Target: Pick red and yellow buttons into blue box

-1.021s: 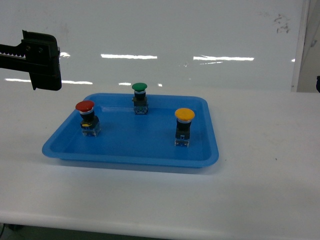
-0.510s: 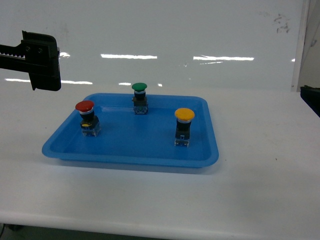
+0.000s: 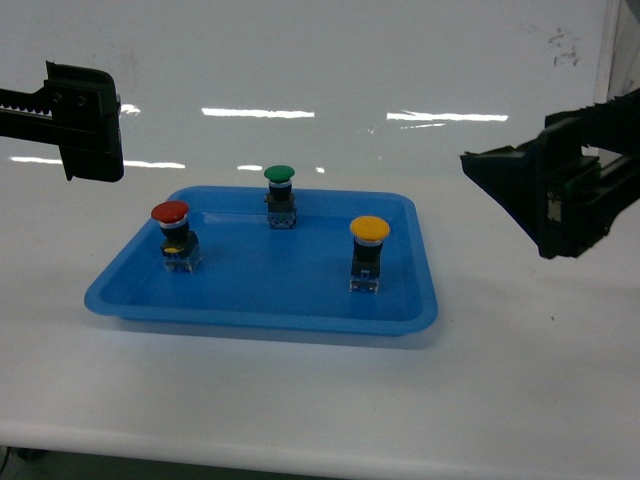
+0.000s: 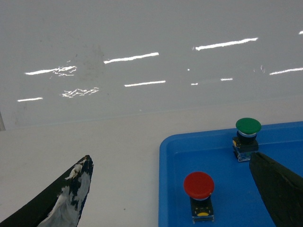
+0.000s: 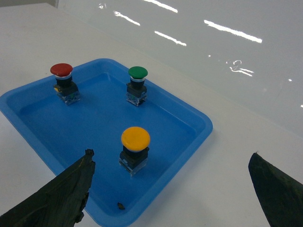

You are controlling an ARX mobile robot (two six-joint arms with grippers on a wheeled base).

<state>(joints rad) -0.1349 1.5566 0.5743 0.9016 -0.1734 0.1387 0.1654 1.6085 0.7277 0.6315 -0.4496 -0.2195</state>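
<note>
The yellow-capped push button (image 5: 135,138) stands upright in the shallow blue plastic tray (image 5: 199,124), lower than and off to the left of the wide-spread right gripper (image 5: 170,189) fingers.

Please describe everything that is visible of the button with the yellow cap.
The yellow button has a round, domed yellow cap on a pale collar, a black body and a clear base. It stands upright in the shallow blue tray, on its floor toward the right side, apart from the red button and the green button. Nothing grips or touches it; the right gripper hangs open higher up and off to the right of it.
</note>
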